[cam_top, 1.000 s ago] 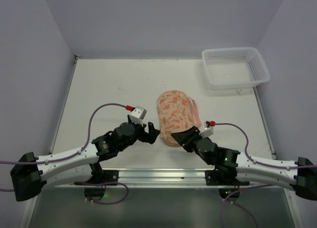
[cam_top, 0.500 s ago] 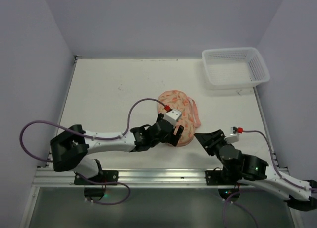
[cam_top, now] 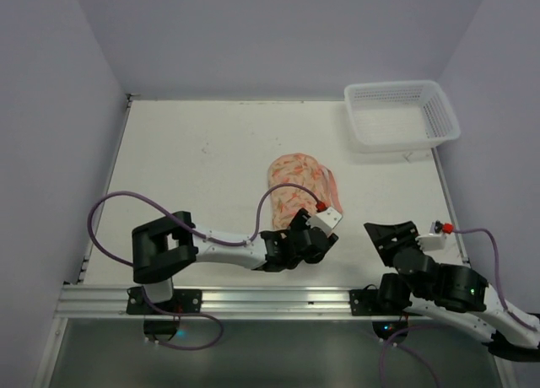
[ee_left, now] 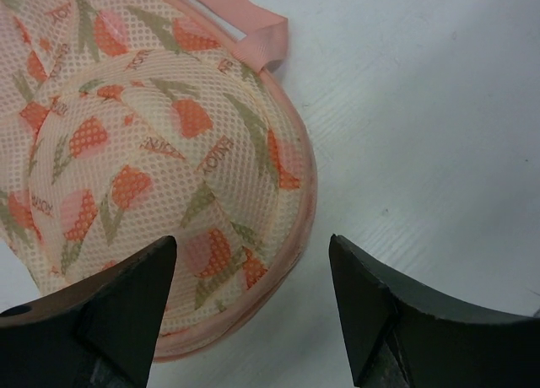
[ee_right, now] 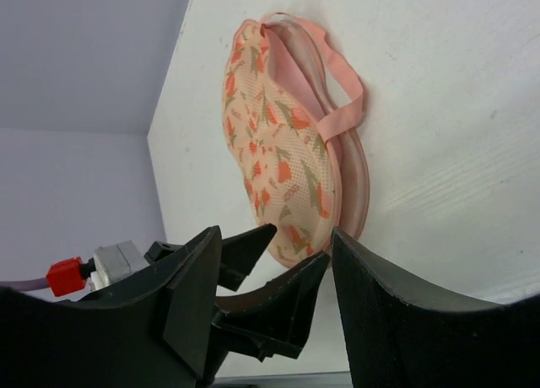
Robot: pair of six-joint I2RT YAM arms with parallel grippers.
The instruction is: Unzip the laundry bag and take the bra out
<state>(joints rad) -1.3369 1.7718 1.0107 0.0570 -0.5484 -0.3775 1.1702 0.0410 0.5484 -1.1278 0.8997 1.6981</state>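
The counter (cam_top: pixel 186 160) is carrying the laundry bag (cam_top: pixel 295 181), which is lying just right of center frame. I'm holding my left tool (ee_left: pixel 249 253) spread over the bag's lower end. My right tool (ee_right: pixel 274 240) is hanging spread at lower right, well apart from the bag and pinching nothing.

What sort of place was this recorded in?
Probably a lab robot cell, not a home: plain lilac walls boxing in a white table, an aluminium rail at its near edge.

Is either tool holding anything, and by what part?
Nothing is held. The left tool stands open over the laundry bag; the right tool is open, clear of it.
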